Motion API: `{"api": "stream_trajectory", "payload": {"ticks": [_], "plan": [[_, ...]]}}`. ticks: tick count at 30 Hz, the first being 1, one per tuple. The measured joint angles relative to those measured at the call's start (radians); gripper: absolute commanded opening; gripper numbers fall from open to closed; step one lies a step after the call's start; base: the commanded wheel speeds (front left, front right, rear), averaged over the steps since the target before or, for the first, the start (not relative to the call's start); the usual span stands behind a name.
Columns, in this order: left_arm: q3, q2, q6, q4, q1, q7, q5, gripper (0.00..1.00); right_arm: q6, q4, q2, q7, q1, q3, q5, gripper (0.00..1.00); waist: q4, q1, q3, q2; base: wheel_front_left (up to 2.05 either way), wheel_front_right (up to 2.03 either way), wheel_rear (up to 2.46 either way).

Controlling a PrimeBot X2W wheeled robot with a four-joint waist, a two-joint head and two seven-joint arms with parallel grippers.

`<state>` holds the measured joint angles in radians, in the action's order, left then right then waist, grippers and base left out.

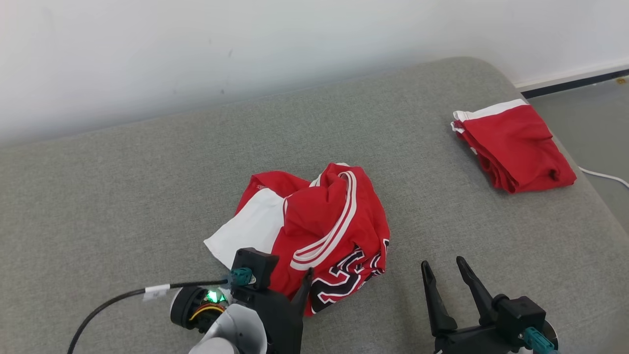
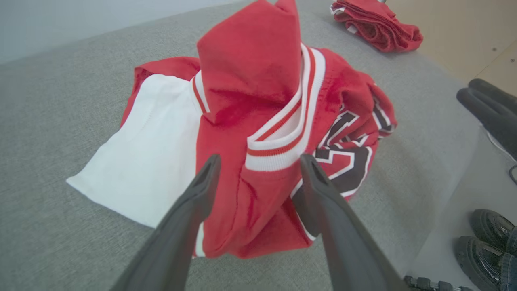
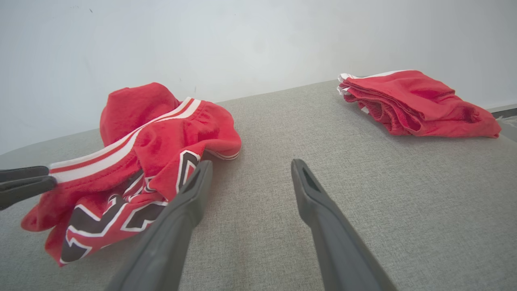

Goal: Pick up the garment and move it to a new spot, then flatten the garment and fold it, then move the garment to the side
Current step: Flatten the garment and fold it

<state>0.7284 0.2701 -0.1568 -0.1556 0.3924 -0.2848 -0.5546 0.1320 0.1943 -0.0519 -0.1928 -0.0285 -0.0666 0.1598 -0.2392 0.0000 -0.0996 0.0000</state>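
Note:
The garment [image 1: 329, 221] is a red jersey with white and red striped trim, a white panel and black-and-white lettering. It lies crumpled in a heap on the middle of the grey padded surface [image 1: 147, 187]. My left gripper [image 1: 300, 278] is at the heap's near edge and open. In the left wrist view its fingers [image 2: 202, 190] stand wide apart in front of the striped trim of the garment [image 2: 250, 81], gripping nothing. My right gripper [image 1: 443, 263] is open over bare surface to the right of the garment [image 3: 161, 137], with nothing between its fingers [image 3: 190, 190].
A second red garment [image 1: 516, 147], folded, lies at the surface's far right corner. A white wall runs behind. Floor and a white cable [image 1: 604, 176] lie past the right edge. Dark shoes [image 2: 484, 234] stand on the floor beside the surface.

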Motion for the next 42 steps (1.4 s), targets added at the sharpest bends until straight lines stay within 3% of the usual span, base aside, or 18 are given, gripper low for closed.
{"api": "stream_trajectory", "payload": {"ticks": [9, 10, 11, 12, 13, 22, 27, 33, 36, 42], "plan": [[0.001, -0.024, 0.017, -0.096, 0.047, -0.043, -0.031, 1.0, 0.0, 0.01, 0.0, -0.002, -0.009, -0.015, 0.0, 1.0, -0.034, 0.0, -0.005, 0.0, 0.0, 0.0, 0.0], [0.002, -0.027, 0.021, -0.103, 0.051, -0.047, -0.035, 0.95, 0.0, 0.011, 0.0, -0.002, -0.009, -0.015, 0.0, 1.0, -0.038, 0.0, -0.005, 0.0, 0.0, 0.0, 0.0], [0.004, -0.031, 0.025, -0.109, 0.054, -0.05, -0.039, 0.54, 0.0, 0.012, 0.0, -0.002, -0.01, -0.015, 0.0, 1.0, -0.042, 0.0, -0.004, 0.0, 0.0, 0.0, 0.0], [0.006, -0.034, 0.028, -0.112, 0.058, -0.051, -0.039, 0.43, 0.0, 0.012, 0.0, -0.003, -0.009, -0.015, 0.0, 1.0, -0.046, 0.0, -0.004, 0.0, 0.0, 0.0, 0.0], [0.007, -0.037, 0.035, -0.113, 0.063, -0.05, -0.041, 0.0, 0.0, 0.012, 0.0, -0.003, -0.009, -0.014, 0.0, 1.0, -0.049, 0.0, -0.003, 0.0, 0.0, 0.0, 0.0], [-0.005, -0.125, 0.099, -0.075, 0.17, 0.043, -0.06, 0.0, 0.0, 0.012, 0.0, -0.002, -0.007, -0.009, 0.0, 1.0, -0.045, 0.0, 0.008, 0.0, 0.0, 0.0, 0.0], [-0.05, -0.188, 0.124, -0.051, 0.33, 0.151, -0.065, 0.0, 0.0, 0.013, 0.0, -0.002, -0.01, -0.015, 0.006, 1.0, -0.032, 0.0001, 0.006, 0.0, 0.0, 0.0, 0.0], [-0.074, -0.215, 0.13, -0.061, 0.553, 0.268, -0.081, 0.0, 0.0, 0.024, 0.0, -0.006, -0.017, -0.032, 0.012, 1.0, -0.037, 0.0001, 0.005, 0.0, 0.0, 0.0, 0.0], [-0.065, -0.217, 0.11, -0.054, 0.636, 0.342, -0.145, 0.0, 0.0, 0.031, 0.0, -0.007, -0.02, -0.04, 0.015, 1.0, -0.046, 0.0001, 0.007, 0.0, 0.0, 0.0, 0.0], [-0.026, -0.22, 0.012, -0.052, 0.762, 0.497, -0.28, 0.0, 0.0, 0.041, 0.0, -0.012, -0.023, -0.042, 0.016, 1.0, -0.054, 0.0, 0.006, 0.0, 0.0, 0.0, 0.0]]}}
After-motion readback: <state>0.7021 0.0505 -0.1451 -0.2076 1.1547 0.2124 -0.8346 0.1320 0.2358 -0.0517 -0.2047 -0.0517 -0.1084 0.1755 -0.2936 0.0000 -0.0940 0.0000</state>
